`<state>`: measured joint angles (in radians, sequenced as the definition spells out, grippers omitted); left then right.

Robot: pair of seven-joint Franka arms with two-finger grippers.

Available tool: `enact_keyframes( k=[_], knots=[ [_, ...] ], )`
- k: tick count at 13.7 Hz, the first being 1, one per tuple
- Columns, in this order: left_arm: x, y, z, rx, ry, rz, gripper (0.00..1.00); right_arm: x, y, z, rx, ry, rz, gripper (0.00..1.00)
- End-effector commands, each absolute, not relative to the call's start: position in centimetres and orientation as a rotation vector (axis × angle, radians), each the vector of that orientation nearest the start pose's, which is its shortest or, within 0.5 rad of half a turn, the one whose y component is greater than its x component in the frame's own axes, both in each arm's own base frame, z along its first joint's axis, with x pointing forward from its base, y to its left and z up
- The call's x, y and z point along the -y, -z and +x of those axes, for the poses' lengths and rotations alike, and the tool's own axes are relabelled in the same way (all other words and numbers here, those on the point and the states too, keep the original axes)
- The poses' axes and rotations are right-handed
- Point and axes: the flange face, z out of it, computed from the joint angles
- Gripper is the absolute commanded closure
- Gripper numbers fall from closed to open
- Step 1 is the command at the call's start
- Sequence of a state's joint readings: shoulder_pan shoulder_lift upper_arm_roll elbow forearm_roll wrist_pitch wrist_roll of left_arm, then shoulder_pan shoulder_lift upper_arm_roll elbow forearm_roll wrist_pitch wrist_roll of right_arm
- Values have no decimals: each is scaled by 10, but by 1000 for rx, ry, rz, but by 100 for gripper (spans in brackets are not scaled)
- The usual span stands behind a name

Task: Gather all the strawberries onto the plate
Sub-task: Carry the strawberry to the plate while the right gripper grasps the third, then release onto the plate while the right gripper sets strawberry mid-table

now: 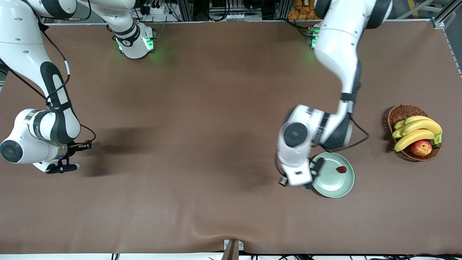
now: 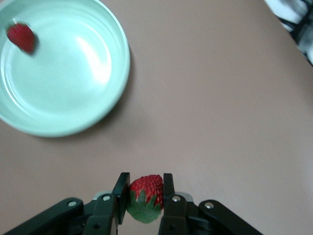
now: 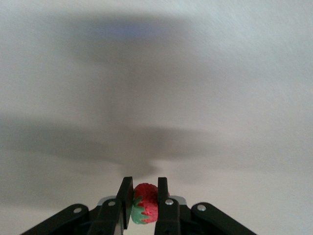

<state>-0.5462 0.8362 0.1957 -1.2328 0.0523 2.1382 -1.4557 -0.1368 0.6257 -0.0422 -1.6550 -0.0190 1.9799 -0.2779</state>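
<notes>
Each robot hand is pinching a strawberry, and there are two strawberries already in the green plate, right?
Almost. Only one strawberry lies in the plate, not two; the front view shows it. The left gripper and the right gripper each do have their jaws shut on a strawberry, one in the left, another in the right.

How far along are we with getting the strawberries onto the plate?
Done: one strawberry lies in the plate.
In hand: the left pincer is shut on a second strawberry beside the plate's rim; the right pincer is shut on a third strawberry at the right arm's end of the table.
Left: both held berries must be released into the plate.
</notes>
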Motion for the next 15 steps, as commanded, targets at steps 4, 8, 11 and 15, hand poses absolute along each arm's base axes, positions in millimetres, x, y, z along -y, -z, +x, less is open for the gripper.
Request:
enact_keyframes(
  k=[4,8,11,15],
  knots=[
    [204,-275,713,1485,19,-2685,98,-46,-276,655,-18,-405,-3050,92],
    [165,-250,710,1436,-67,-2676,97,-170,-281,639,-294,-447,-2886,93],
    [141,-233,708,1407,-110,-2668,97,-255,-278,619,-280,-418,-2909,93],
    [121,-218,703,1428,-150,-2634,92,-327,-247,598,-232,-320,-2931,89]
  ],
)
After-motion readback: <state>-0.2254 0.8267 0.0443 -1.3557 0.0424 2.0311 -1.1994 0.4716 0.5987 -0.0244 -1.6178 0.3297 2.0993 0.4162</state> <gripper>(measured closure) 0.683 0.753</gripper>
